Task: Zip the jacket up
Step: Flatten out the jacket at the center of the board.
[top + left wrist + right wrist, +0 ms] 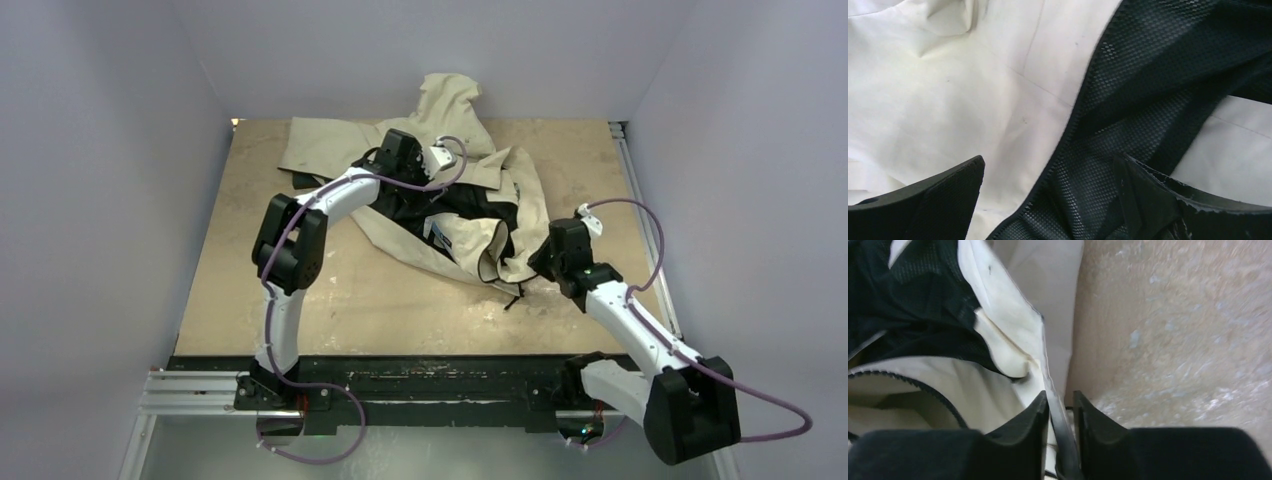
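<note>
The cream jacket (470,235) lies crumpled at the back middle of the table, its black lining turned up in the centre and a sleeve against the back wall. My left gripper (420,175) hovers over the lining. In the left wrist view it (1048,167) is open wide, straddling a black zipper edge (1068,130) between cream fabric (948,90) and mesh lining (1148,75). My right gripper (538,266) is at the jacket's lower right edge. In the right wrist view it (1061,402) is shut on the jacket's dark-trimmed front edge (1045,365).
The jacket rests on a worn wooden tabletop (330,300), also seen in the right wrist view (1173,330). White walls close in the left, back and right. A metal rail (640,200) runs along the table's right side. A dark drawcord end (514,296) trails from the hem.
</note>
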Controlling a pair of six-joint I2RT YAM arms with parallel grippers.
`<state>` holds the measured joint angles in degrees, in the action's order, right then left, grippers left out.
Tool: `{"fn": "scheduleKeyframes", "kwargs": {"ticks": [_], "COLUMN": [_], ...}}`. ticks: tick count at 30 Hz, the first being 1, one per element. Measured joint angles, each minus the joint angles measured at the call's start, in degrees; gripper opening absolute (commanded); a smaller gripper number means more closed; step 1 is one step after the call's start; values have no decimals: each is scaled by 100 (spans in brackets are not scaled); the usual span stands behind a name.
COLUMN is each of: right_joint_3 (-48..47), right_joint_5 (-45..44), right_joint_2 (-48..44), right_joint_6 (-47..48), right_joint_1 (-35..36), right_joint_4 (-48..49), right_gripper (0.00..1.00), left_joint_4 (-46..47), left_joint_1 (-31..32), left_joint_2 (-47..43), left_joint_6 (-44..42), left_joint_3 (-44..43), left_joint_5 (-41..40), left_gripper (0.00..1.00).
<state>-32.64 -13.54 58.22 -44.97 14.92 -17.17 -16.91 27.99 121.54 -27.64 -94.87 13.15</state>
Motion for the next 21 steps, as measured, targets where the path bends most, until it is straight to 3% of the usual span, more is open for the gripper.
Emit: {"fn": "scheduleKeyframes", "kwargs": {"ticks": [3,7,11,13,16,21], "right_joint_3": [-275,-1528,-3091,-3578,-3963,-3860], "right_joint_5": [-72,-549,-1080,-1408,-1766,-1759], "right_joint_2": [302,673,1049,1123,1211,1370], "right_joint_6": [11,352,931,1235,1646,2186], "right_joint_1": [2,-24,-293,-439,-520,-490], "right_joint_4": [-129,-367,-245,-120,-22,273], "right_gripper": [0,0,0,0,0,0], "left_joint_4": [160,623,1217,1394,1443,1016], "left_joint_1": [-24,-55,-59,-59,-79,-136], "left_joint_2": [48,48,48,48,39,-212], "left_joint_6": [-11,-55,-96,-140,-50,337], "left_joint_3": [-4,13,227,365,442,323], "left_joint_5": [-131,-470,-916,-1113,-1172,-597], "left_gripper": [98,77,75,78,98,99]}}
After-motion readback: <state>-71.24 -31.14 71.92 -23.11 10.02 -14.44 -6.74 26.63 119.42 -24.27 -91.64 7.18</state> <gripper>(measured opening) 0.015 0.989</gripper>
